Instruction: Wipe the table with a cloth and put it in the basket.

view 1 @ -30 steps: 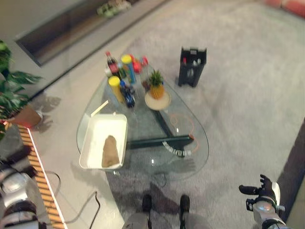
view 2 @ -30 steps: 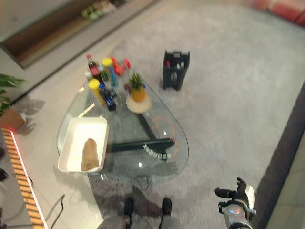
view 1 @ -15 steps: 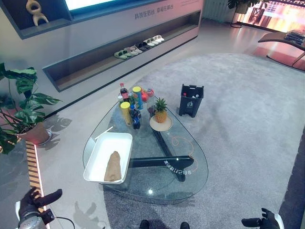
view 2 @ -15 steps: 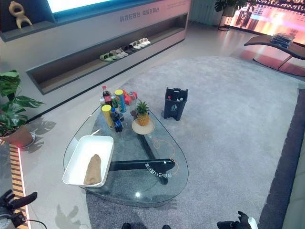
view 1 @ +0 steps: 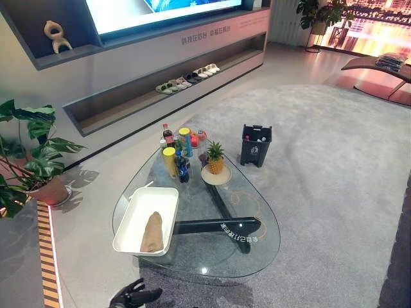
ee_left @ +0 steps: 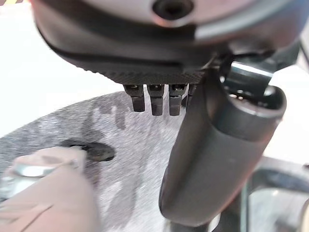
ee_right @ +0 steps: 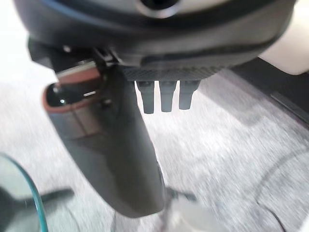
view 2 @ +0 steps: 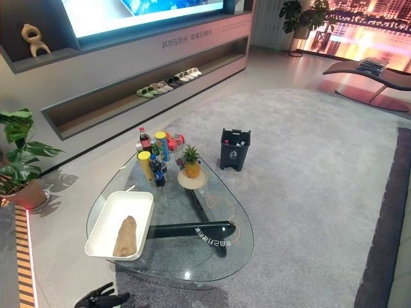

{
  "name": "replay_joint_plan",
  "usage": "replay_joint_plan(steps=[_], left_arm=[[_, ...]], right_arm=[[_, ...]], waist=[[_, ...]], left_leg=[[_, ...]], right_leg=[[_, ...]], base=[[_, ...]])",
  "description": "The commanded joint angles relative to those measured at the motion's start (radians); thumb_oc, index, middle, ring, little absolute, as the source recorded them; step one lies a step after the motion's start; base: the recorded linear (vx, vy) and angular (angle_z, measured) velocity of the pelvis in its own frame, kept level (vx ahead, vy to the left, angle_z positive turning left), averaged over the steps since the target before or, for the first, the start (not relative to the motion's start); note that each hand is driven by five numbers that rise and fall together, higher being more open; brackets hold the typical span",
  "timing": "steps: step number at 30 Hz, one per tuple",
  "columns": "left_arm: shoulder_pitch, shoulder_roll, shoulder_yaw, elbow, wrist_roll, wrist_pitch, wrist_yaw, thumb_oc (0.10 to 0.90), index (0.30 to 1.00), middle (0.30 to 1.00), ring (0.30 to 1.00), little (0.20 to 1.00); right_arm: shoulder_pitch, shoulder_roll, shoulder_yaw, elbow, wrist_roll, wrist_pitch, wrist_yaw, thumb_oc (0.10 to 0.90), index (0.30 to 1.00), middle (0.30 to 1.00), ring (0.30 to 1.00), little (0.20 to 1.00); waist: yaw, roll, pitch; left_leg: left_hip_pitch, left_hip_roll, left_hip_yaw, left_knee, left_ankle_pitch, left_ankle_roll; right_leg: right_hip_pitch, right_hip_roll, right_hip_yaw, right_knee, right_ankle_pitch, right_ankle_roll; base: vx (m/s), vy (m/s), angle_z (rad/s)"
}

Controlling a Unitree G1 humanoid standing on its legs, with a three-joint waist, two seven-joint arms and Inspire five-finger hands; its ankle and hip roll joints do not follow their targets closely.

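Looking down on the glass surface (view 1: 257, 212): finding the brown cloth (view 1: 152, 232) lying lengthwise inside the white basket (view 1: 154, 202), at the robot's left end of the glass. Seeing the left hand (view 1: 133, 297) low by the near edge, over the carpet, fingers (ee_left: 157, 99) loose and spread, holding nothing. Catching the right hand (ee_right: 116, 154) in its wrist view, fingers straight, empty too. Noting labelled bottles (view 1: 173, 151) clustered at the far end beside a pineapple (view 1: 215, 157), print too small to read.
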Motion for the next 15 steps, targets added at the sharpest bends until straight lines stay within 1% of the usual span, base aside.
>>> replay_joint_plan(steps=[1, 10, 15], left_arm=[[-0.073, 0.020, 0.017, 0.035, 0.040, -0.009, -0.003, 0.800, 0.900, 0.900, 0.900, 0.900], [-0.080, -0.009, -0.019, 0.065, 0.073, -0.005, 0.007, 0.800, 0.900, 0.900, 0.900, 0.900], [-0.080, -0.016, -0.023, 0.066, 0.068, 0.000, 0.015, 0.800, 0.900, 0.900, 0.900, 0.900]], right_arm=[[-0.061, -0.018, 0.047, 0.046, -0.026, 0.012, 0.010, 0.800, 0.900, 0.900, 0.900, 0.900], [-0.069, 0.019, 0.110, 0.024, -0.064, 0.031, 0.018, 0.800, 0.900, 0.900, 0.900, 0.900], [-0.072, 0.027, 0.124, 0.013, -0.073, 0.033, 0.018, 0.800, 0.900, 0.900, 0.900, 0.900]], waist=[[-0.020, -0.009, 0.007], [-0.034, -0.013, 0.006], [-0.034, -0.014, 0.009]], left_leg=[[0.018, -0.037, 0.002, 0.008, -0.075, 0.000], [0.035, -0.028, 0.012, 0.006, -0.082, -0.002], [0.033, -0.025, 0.013, 0.007, -0.080, -0.004]], right_leg=[[0.023, -0.008, -0.035, 0.064, -0.073, 0.037], [0.037, -0.007, -0.024, 0.059, -0.078, 0.032], [0.035, -0.006, -0.023, 0.063, -0.080, 0.030]], base=[[0.00, 0.000, 0.00], [0.02, 0.003, -0.04], [0.00, 0.000, 0.00]])
